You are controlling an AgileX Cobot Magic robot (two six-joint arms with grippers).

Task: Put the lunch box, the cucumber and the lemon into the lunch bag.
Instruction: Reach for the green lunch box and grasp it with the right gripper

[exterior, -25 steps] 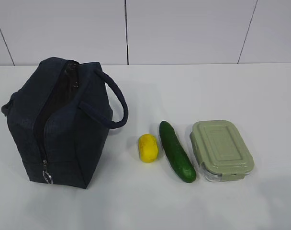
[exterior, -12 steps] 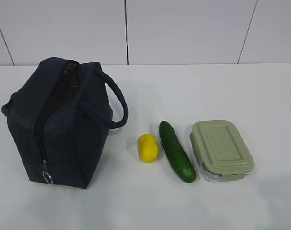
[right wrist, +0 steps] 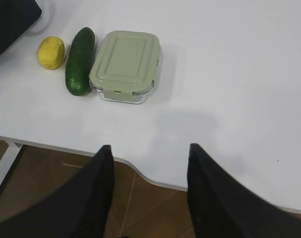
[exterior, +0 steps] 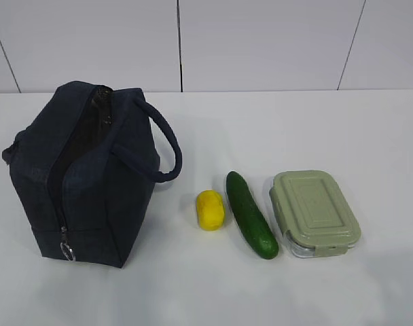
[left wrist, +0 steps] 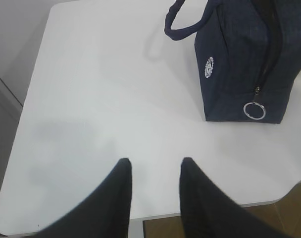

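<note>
While hovering above the table (left wrist: 91, 99), left tool (left wrist: 154, 166) and right tool (right wrist: 149, 151) spread, empty.

A plain test room: bare white table (exterior: 295, 129) before white wall panels (exterior: 261, 41).

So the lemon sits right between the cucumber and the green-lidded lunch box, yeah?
Not quite. The cucumber is the one in the middle: the lemon lies on its bag side and the lunch box on the other. The exterior view shows this row, and the right wrist view agrees.
</note>
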